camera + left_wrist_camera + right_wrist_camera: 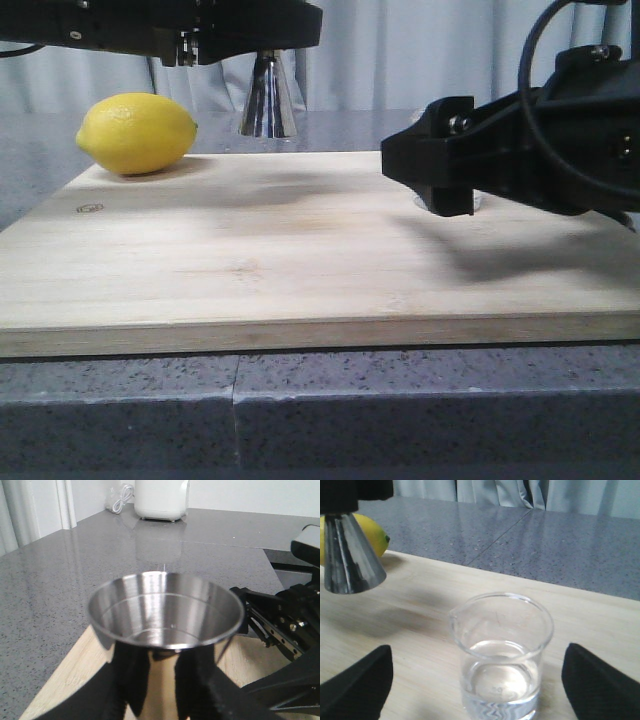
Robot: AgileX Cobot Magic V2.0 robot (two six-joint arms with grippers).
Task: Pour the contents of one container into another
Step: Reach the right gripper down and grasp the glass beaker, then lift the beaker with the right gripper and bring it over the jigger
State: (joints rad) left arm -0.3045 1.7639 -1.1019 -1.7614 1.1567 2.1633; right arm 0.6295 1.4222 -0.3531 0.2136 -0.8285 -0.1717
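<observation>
**Jigger held aloft, beaker flanked on the board**

The steel jigger (165,615) is gripped by the left tool (160,690), whose dark fingers (132,680) are closed on the narrow part below the upper cup. In the front view the jigger (267,98) is seen raised above the far edge of the wooden board (300,250), its lower cone hanging free, apart from the board. The upper cup appears empty and shiny inside.

The glass beaker (500,655) stands upright on the board, partly filled with clear liquid. It is flanked by the fingers (355,685) of the right tool (480,680), which are spread wide and do not touch the glass. In the front view the beaker is almost wholly hidden behind the right tool (445,195).

A lemon (137,133) lies at the board's far left corner. The board rests on a grey speckled surface (300,410). No brand, label or writing can be read on any item; a faint mark on the beaker's base is too blurred to make out.
</observation>
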